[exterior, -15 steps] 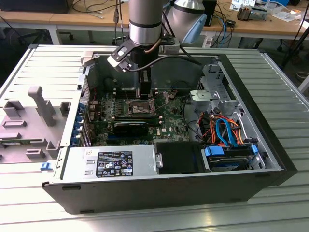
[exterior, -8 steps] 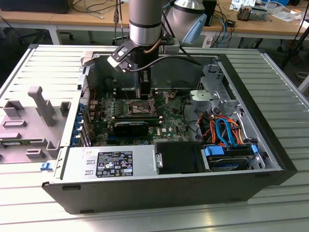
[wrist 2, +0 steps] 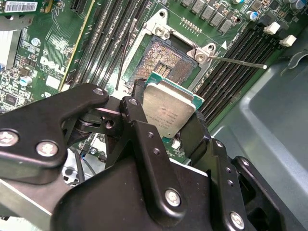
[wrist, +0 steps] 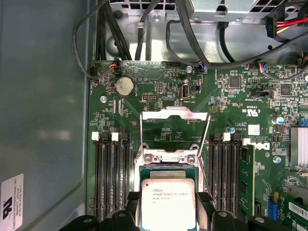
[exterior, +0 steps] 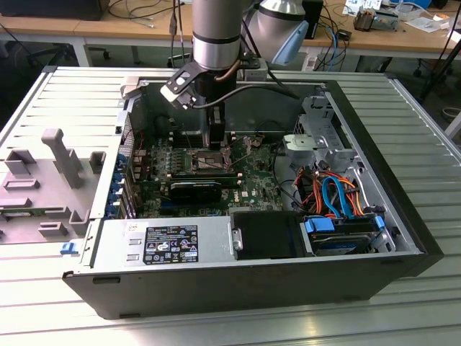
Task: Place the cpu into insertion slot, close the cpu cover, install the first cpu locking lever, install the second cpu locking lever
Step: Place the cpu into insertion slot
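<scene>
An open computer case [exterior: 238, 295] is laid on a slatted table [exterior: 410, 108], and a green motherboard [exterior: 252, 180] is exposed inside it. The arm is seen reaching down into the case, with the gripper [exterior: 216, 140] close above the socket.

In the second wrist view the fingers [wrist 2: 192, 132] are seen pinched on the chip [wrist 2: 169, 110]. It is gripped by two opposite edges with its silver top turned away from the board. The chip is held over the near part of the socket [wrist 2: 166, 60], whose field of contacts is bare beyond it. Whether the chip touches the socket's frame cannot be told.

In the first wrist view the cover [wrist: 174, 113] is seen swung up on its hinge. The two thin wire levers [wrist: 140, 137] are raised, one at either side of it.

The step in hand is judged to be the seating of the chip. For this to be done well, the chip would need to be kept level and squared to the socket's frame. It should be brought straight down, never slid, since the fine contacts could be bent by a sideways drag. Room from the raised levers and the hinge should also be watched.
</scene>
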Controlling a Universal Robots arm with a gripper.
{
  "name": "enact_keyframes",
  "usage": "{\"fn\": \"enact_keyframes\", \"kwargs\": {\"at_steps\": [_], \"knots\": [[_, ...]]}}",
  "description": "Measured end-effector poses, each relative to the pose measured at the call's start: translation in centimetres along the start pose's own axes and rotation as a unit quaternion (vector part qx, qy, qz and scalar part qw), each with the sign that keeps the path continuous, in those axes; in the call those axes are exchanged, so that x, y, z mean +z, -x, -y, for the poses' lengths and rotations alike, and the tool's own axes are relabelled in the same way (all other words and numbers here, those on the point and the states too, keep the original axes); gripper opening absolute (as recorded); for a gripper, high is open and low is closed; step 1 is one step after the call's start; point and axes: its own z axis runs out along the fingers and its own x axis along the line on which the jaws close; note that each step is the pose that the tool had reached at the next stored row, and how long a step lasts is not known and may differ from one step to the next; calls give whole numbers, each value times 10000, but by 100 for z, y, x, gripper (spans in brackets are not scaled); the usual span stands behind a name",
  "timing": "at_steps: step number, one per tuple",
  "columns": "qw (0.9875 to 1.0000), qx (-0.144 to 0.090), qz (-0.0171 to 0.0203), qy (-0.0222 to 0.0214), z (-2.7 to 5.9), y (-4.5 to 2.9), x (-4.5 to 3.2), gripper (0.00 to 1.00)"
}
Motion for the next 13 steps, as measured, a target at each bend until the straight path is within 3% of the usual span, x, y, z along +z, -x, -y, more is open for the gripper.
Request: {"fn": "enact_keyframes", "kwargs": {"at_steps": [1, 13], "knots": [[10000, 0, 0, 0, 0, -1, 35, 54], [10000, 0, 0, 0, 0, -1, 58, 54]]}}
